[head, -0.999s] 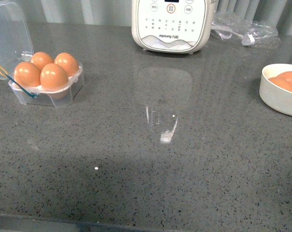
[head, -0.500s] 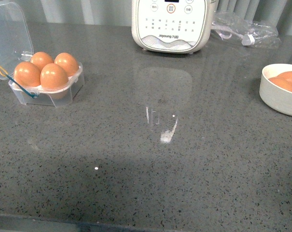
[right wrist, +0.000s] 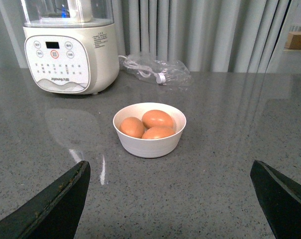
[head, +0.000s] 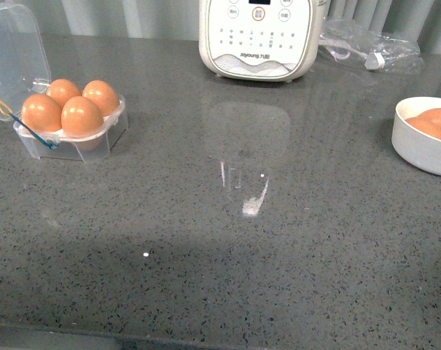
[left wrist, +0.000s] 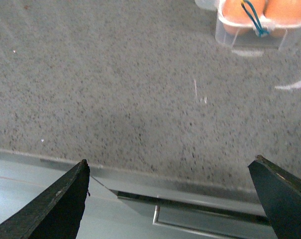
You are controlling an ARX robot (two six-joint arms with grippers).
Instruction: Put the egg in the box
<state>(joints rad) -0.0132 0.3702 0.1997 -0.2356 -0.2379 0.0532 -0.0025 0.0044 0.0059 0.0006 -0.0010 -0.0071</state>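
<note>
Left gripper [left wrist: 169,163]: jaws spread wide, nothing between them, hanging over the counter [head: 242,255] at its near edge, well short of the box [head: 96,146]. Right gripper [right wrist: 169,164]: likewise wide apart and empty, facing the bowl [right wrist: 149,144] with its three eggs.

I find the egg [head: 82,115] seated in a near cup of the box. All four cups are filled, so I judge the task complete.

Risks:
- A fifth egg brought over has no cup and could roll or crack.
- The raised lid [head: 12,51] could catch a passing arm.

The appliance [head: 260,36] and plastic bag [head: 369,47] stand at the back; neither lies between bowl and box.
</note>
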